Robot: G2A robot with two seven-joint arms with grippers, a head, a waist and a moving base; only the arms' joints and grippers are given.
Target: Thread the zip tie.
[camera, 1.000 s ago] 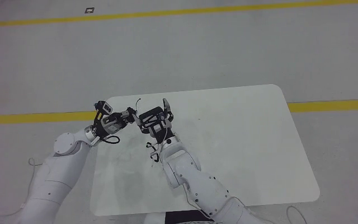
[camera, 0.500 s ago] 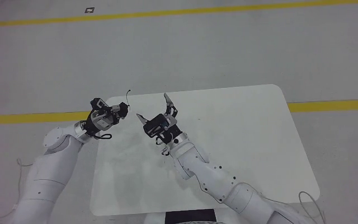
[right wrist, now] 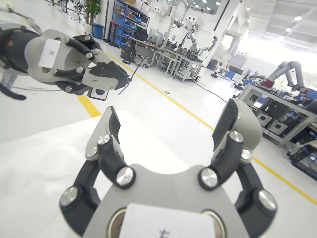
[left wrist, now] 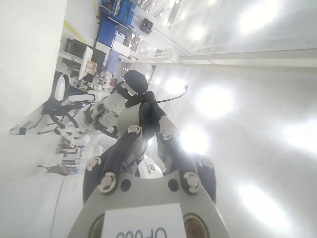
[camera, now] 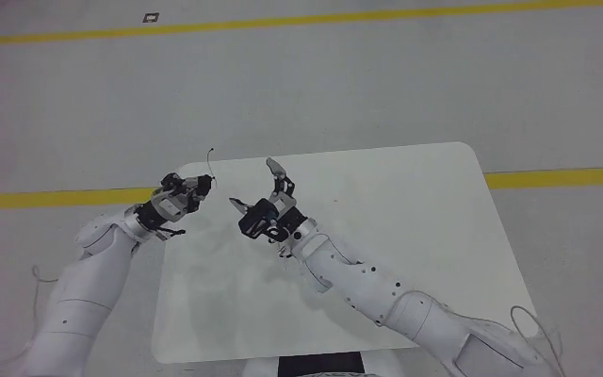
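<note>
In the top view the left gripper (camera: 199, 182) hangs over the table's (camera: 405, 254) far left corner, its fingers pressed together on the lower end of the zip tie (camera: 208, 162), a thin dark strip that rises from the pinch and ends past the table edge, over the grey floor. The right gripper (camera: 252, 185) is just beside it over the table, spread wide with nothing between its fingers, and apart from the tie. A yellow floor line (camera: 546, 177) runs behind the table on both sides. In the left wrist view the left gripper (left wrist: 149, 104) has its dark fingertips clamped together on the zip tie (left wrist: 173, 97), whose free end curves away from them into open air. In the right wrist view the right gripper (right wrist: 171, 120) stands wide open above the white table (right wrist: 37, 154), its ribbed pads (right wrist: 114, 123) touching nothing. Beyond it the left gripper (right wrist: 123, 76) pinches the zip tie (right wrist: 135, 71), which sticks out both ways from the fingertips, with no obstacle between the two grippers.
</note>
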